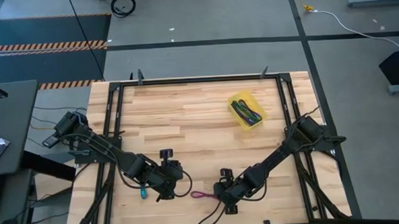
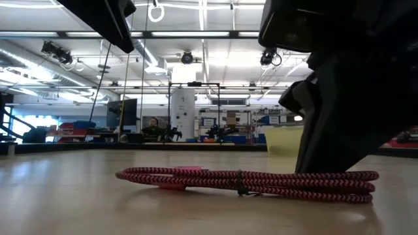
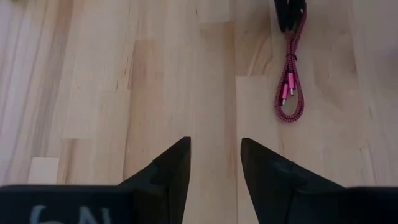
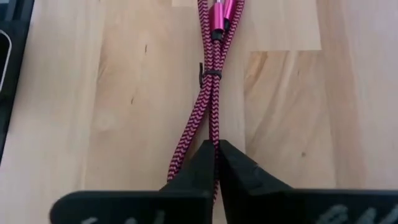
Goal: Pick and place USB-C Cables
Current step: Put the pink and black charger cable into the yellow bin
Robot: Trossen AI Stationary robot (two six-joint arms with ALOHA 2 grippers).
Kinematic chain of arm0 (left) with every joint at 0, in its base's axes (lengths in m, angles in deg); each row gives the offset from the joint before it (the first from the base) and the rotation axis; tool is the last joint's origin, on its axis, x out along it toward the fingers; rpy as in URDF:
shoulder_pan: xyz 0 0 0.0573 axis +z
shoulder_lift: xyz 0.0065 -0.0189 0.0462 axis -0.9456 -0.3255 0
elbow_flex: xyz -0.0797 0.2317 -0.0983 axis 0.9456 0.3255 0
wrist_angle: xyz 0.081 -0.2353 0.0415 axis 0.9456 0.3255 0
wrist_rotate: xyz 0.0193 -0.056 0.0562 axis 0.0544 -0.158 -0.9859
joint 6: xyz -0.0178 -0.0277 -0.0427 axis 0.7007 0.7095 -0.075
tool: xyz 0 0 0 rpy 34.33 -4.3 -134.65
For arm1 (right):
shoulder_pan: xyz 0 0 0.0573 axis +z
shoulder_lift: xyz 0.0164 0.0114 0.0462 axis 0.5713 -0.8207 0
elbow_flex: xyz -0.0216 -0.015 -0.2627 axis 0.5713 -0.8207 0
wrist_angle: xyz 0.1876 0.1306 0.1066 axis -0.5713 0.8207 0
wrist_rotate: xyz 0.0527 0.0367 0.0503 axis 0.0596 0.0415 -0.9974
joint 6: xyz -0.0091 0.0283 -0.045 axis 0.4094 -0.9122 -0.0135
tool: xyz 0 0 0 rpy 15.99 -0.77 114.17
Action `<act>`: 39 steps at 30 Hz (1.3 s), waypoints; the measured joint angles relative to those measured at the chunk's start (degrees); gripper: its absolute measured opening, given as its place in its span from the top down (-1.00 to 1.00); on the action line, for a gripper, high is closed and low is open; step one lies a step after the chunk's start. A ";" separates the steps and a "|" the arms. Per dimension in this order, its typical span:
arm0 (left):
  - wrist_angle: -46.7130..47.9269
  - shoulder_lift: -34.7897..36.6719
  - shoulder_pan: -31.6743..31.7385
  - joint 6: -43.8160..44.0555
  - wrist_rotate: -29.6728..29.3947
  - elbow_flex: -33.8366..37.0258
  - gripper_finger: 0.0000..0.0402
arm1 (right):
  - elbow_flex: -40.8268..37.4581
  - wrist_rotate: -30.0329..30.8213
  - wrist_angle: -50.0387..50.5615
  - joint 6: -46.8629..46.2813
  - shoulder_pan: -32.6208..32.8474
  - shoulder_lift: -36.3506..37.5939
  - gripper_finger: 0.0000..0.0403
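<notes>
1. Two arms reach low over the bench (image 1: 186, 112) in the high view, both close to its near edge. The right pincer (image 1: 225, 200) sits on one end of the magenta cable (image 1: 202, 194), which lies flat between the arms near the bench's front edge. The left pincer (image 1: 172, 184) is just beside the cable's other end, with the teal cable (image 1: 142, 193) on its far side. Other cables lie in the yellow tray (image 1: 246, 110), well apart toward the back right. Bare wood fills the middle of the bench.

2. From the low view, the magenta cable (image 2: 248, 181) stretches flat along the bench, its right end under the dark right pincer (image 2: 326, 163). The yellow tray (image 2: 284, 139) stands behind.

3. Through the left wrist view, the left pincer (image 3: 214, 171) stands apart, holding nothing, over bare wood. The magenta cable (image 3: 290, 74) lies ahead, its far end under the right pincer (image 3: 290, 15).

4. Through the right wrist view, the right pincer (image 4: 216, 165) is clamped on the magenta cable (image 4: 208, 93), one of whose two strands runs out between the tips.
</notes>
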 joint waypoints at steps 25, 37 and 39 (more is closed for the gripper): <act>-0.11 0.00 -2.17 -2.81 0.00 0.00 0.26 | -0.07 22.42 67.17 -18.63 -19.27 34.98 0.97; 2.68 0.00 -7.92 -4.16 0.00 0.00 0.26 | -2.42 14.99 65.13 -13.20 -28.68 36.14 0.97; 3.68 -0.02 -9.15 -2.86 0.26 0.00 0.26 | -4.53 13.00 63.42 -12.18 -30.35 36.06 0.97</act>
